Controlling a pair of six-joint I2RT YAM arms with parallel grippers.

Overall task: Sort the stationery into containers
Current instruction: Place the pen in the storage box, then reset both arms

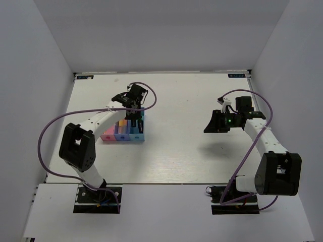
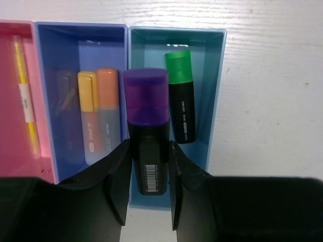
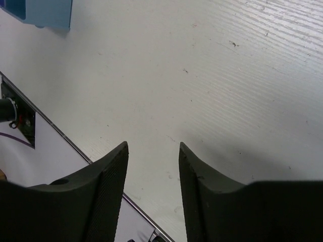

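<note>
In the top external view the left gripper (image 1: pixel 132 108) hangs over the row of bins (image 1: pixel 123 135) left of centre, while the right gripper (image 1: pixel 215 126) sits well apart at the right over bare table (image 1: pixel 176 151); jaw states are too small to tell here. In the left wrist view the left gripper (image 2: pixel 149 151) is clamped on the purple-black highlighter (image 2: pixel 146 98), cap pointing up the frame, over the left half of the light blue bin (image 2: pixel 218 91) and just beside the green-black highlighter (image 2: pixel 180 101) lying inside. Two orange highlighters (image 2: pixel 98 113) lie in the dark blue bin (image 2: pixel 50 60), and a pale yellow pen (image 2: pixel 24 101) lies in the pink-red bin (image 2: pixel 7 75) at the left edge. This looks like the placing step for the purple one; next it probably needs a short descent, then the jaws parting without nudging its green neighbour. In the right wrist view the right gripper (image 3: pixel 153 151) has its jaws apart on nothing, with a blue bin corner (image 3: pixel 48 12) at upper left.
</note>
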